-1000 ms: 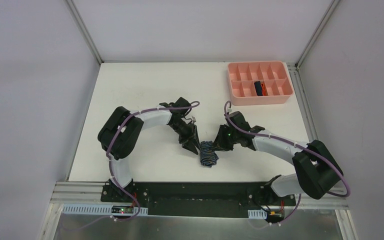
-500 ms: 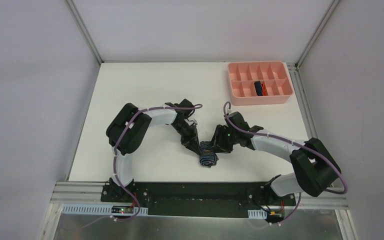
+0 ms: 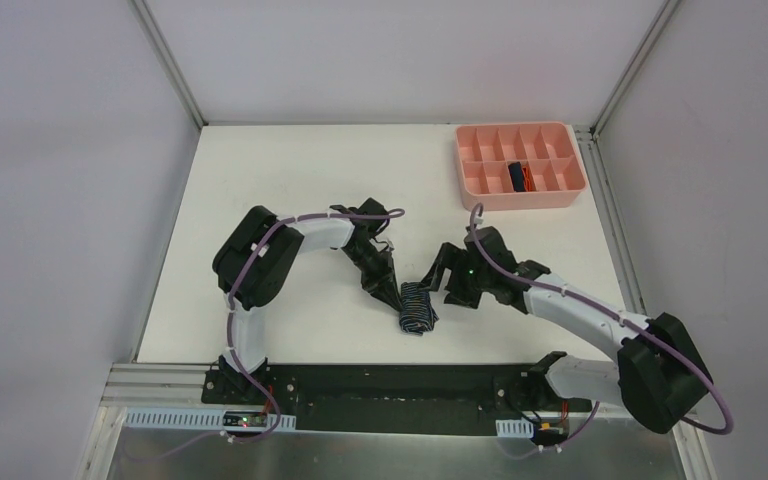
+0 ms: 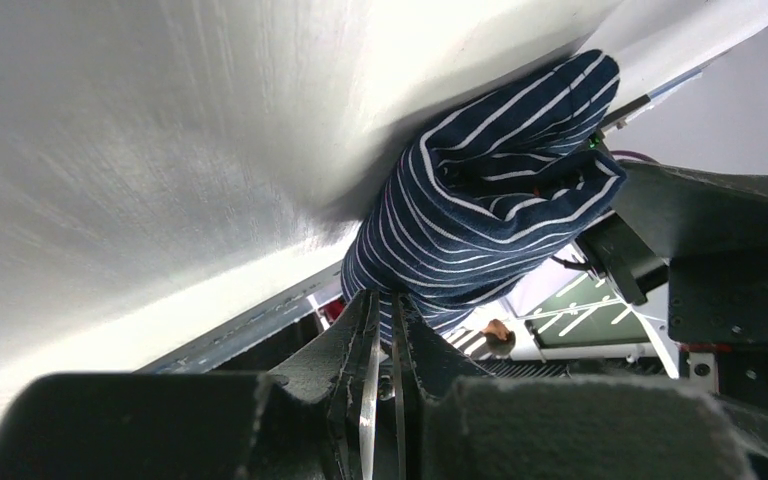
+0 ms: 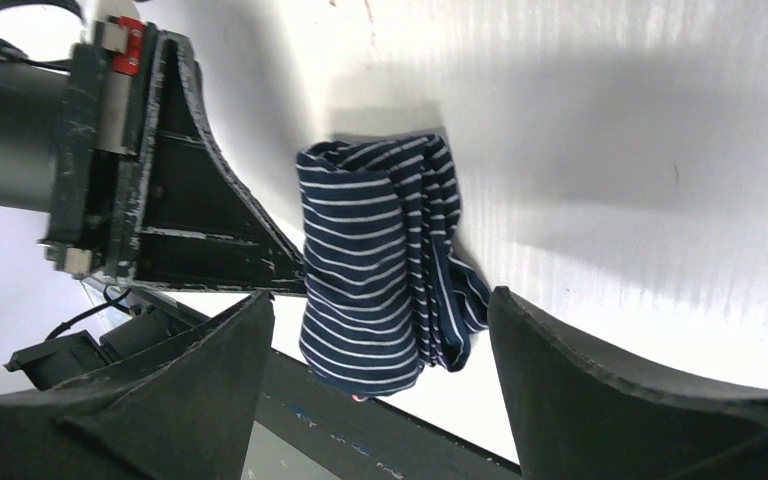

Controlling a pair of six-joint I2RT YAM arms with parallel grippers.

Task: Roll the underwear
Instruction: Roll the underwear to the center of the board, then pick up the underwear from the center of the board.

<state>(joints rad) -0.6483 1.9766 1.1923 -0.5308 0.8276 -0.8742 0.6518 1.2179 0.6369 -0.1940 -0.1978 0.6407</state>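
Striped underwear roll pinched by the left gripper — presumably against unrolling — right gripper spread wide, holding nothing.

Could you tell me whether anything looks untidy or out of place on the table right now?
Only the striped underwear: its roll is loose, with folds fanning out along one side. The left hand pinches its edge, and the right hand stands open beside it, not touching.
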